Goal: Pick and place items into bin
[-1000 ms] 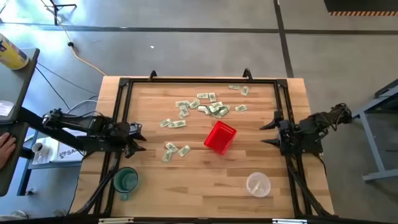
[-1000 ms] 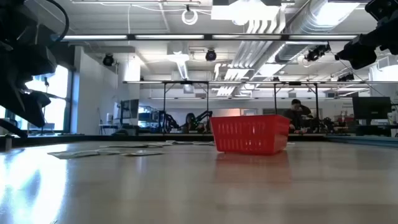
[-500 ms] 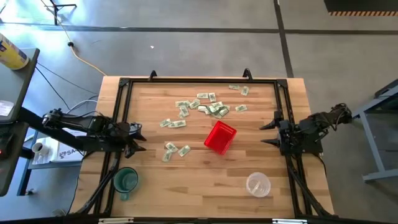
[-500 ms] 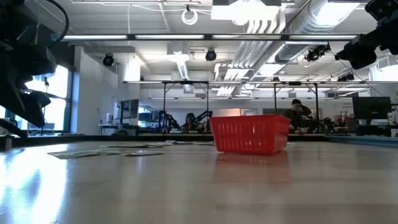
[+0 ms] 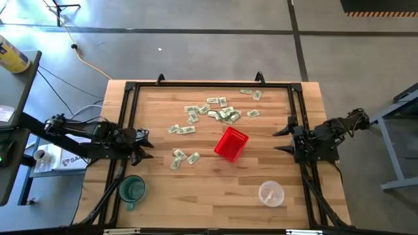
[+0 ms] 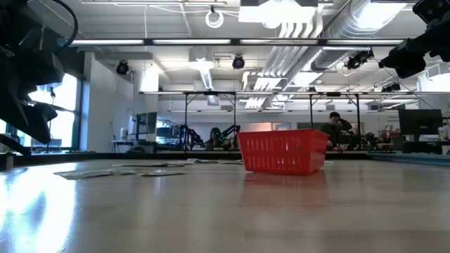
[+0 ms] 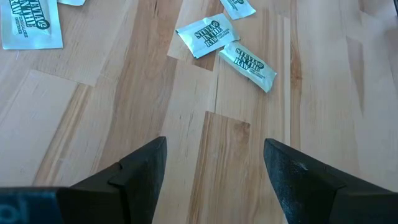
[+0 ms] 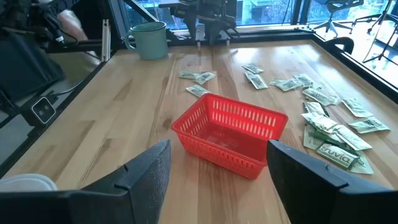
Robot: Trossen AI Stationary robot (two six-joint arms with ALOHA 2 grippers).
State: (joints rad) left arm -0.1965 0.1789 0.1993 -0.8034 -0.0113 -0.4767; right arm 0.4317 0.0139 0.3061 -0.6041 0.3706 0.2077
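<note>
Wooden tabletop [image 5: 215, 186] is strewn with sweetener packets [image 5: 223, 115] beside the empty red basket [image 5: 231, 144]; left gripper [image 5: 145, 145] and right gripper [image 5: 279, 140] are held spread, ready at opposite edges.

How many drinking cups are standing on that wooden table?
2: a green ceramic mug at the near-left corner by the left arm, and a clear plastic cup near the near-right corner. None appears hidden.
</note>
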